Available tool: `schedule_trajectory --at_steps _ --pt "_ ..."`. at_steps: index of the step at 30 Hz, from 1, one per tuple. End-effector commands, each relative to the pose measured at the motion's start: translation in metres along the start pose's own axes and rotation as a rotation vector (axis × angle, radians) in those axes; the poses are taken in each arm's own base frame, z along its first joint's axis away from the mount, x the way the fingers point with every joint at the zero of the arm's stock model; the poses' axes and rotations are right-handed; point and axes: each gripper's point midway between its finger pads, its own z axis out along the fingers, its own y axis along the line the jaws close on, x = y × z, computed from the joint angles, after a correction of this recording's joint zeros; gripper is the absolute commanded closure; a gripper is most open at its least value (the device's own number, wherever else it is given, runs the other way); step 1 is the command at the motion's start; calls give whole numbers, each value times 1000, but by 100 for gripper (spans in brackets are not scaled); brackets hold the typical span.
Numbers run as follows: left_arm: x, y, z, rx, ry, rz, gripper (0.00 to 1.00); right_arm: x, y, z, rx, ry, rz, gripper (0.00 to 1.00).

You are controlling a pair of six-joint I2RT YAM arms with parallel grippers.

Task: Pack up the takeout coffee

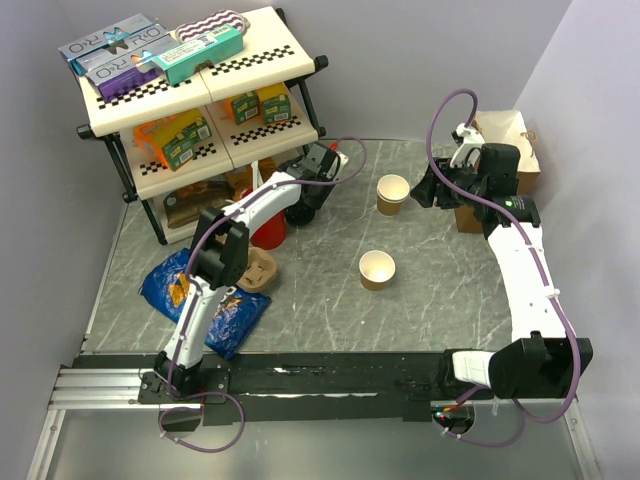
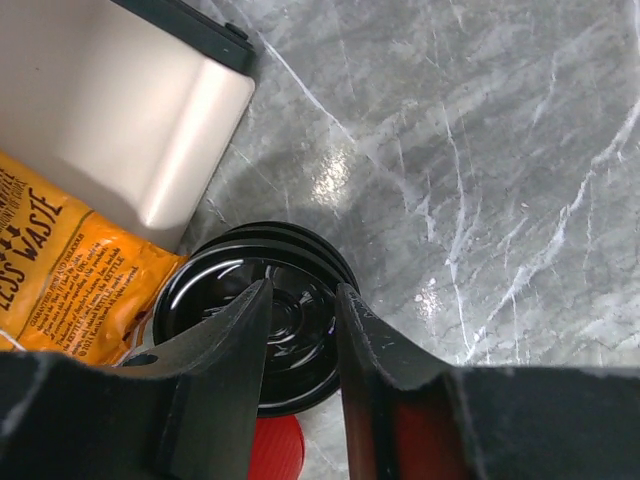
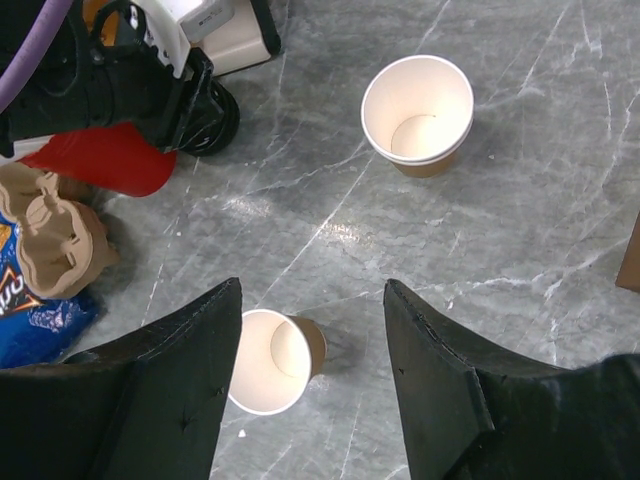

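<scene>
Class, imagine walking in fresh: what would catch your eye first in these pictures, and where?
The left hand hangs right over a glossy black lid beside a red cup, by the foot of the shelf. Then two lidless tan cups stand apart mid-table, with the right hand open and looking down on them.
</scene>
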Motion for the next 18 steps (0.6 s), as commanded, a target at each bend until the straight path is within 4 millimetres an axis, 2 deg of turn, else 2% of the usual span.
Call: schedule_trajectory --at_steps 1,6,13,18 --pt "-10 -8 -4 34 -22 -23 62 -12 1 -2 -8 -37 1 35" --pt "-1 -12 1 48 3 -20 63 -12 2 1 -16 -29 4 35" --pt "2 -14 6 51 9 -24 60 -12 1 3 -17 -23 -2 34" --pt "7 -14 9 49 23 -16 61 -13 1 6 -23 -19 2 34"
